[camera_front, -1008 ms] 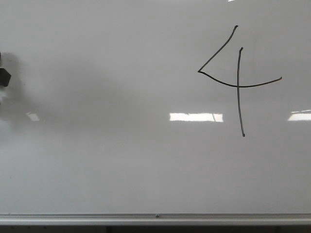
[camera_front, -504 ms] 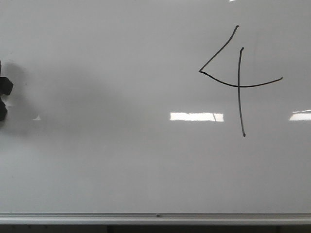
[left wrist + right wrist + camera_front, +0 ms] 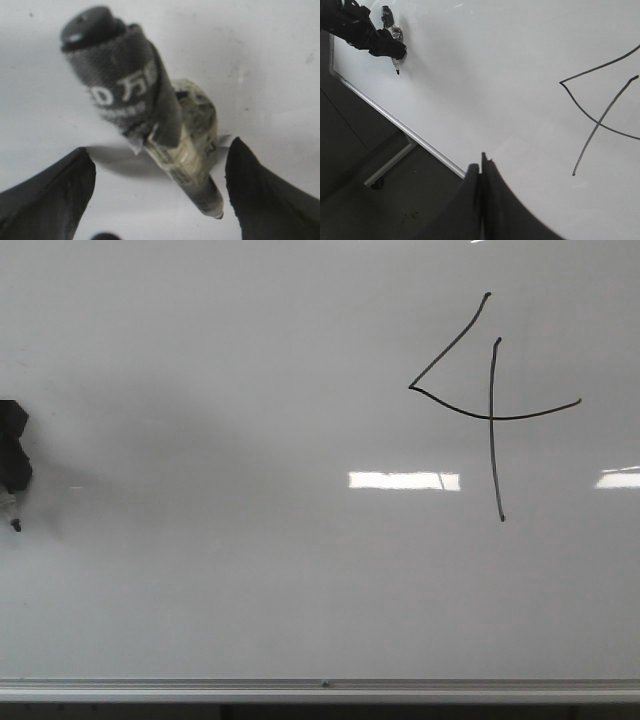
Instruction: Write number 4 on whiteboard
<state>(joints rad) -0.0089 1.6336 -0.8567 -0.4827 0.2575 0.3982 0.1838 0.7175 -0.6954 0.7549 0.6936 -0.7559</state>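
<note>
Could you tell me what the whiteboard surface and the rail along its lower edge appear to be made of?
The whiteboard looks like a glossy coated panel: it mirrors bright ceiling lights. Whether steel or laminate, I cannot tell. The rail appears to be brushed silver metal, probably aluminium.

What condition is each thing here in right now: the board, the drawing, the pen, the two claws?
Glossy white whiteboard: upright, marked.
Thin black number 4: fully drawn.
Tape-wrapped black marker: uncapped, tip off the board.
Left gripper: fingers spread, marker between them.
Right gripper: shut, empty.
</note>
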